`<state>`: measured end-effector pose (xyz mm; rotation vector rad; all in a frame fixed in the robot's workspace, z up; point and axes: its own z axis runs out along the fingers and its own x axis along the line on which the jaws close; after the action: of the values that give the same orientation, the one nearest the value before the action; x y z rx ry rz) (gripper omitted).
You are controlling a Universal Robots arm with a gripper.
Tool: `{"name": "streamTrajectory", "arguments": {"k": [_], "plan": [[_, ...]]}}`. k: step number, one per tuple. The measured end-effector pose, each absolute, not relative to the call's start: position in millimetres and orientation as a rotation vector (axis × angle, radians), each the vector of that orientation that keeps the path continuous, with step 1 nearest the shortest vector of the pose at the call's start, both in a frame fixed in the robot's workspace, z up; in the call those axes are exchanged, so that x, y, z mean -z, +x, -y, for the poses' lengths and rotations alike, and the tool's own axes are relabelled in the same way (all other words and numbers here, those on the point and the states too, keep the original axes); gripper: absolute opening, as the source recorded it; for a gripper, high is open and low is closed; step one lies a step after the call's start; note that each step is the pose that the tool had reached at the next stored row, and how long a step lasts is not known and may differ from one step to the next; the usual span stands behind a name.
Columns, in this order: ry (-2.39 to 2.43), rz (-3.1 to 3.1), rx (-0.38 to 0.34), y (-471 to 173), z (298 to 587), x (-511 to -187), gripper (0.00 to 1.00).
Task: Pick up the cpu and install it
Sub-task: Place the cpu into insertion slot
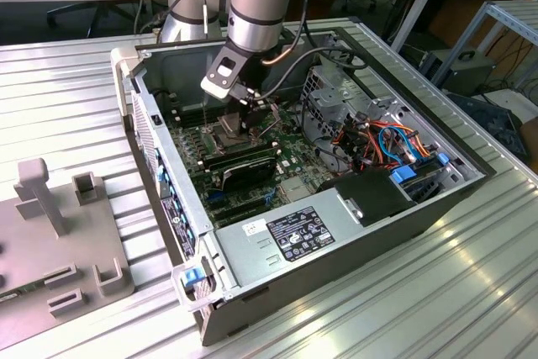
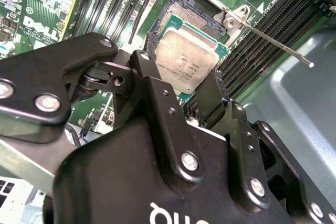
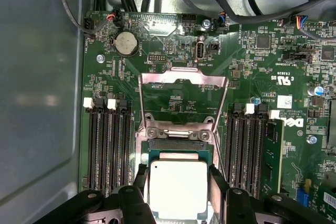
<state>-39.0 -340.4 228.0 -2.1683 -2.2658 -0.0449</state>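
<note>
A silver metal table [image 1: 437,292] with long ridges is carrying everything. An open computer case [image 1: 151,136] is lying on its side in the middle of it. A flat gray stand [image 1: 59,241] with little blocks and a post is sitting beside the case, toward the exterior view's left.

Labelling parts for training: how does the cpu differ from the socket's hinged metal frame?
The cpu is a solid silvery-tan plate; the frame is a hollow outline with board showing through. The cpu sits clamped in the gripper over the socket; the frame is swung open, clear of it. Both are metallic and squarish.
</note>
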Motion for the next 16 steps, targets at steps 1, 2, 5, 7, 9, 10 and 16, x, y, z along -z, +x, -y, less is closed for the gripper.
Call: {"name": "streamTrajectory", "arguments": {"k": [1, 2, 5, 7, 9, 10, 16], "plan": [[-2.168, 2.266, 0.045, -39.0, 340.4, -225.7, 0.55], [-2.168, 2.266, 0.045, -39.0, 340.4, -223.4, 0.55], [-2.168, 2.265, 0.043, -39.1, 340.3, -218.3, 0.55], [-2.167, 2.264, 0.041, -39.1, 340.4, -216.0, 0.55], [-2.166, 2.263, 0.040, -39.1, 340.4, -214.2, 0.55], [-2.166, 2.263, 0.040, -39.0, 340.4, -213.2, 0.55], [-2.166, 2.263, 0.039, -39.1, 340.4, -209.7, 0.55]]}}
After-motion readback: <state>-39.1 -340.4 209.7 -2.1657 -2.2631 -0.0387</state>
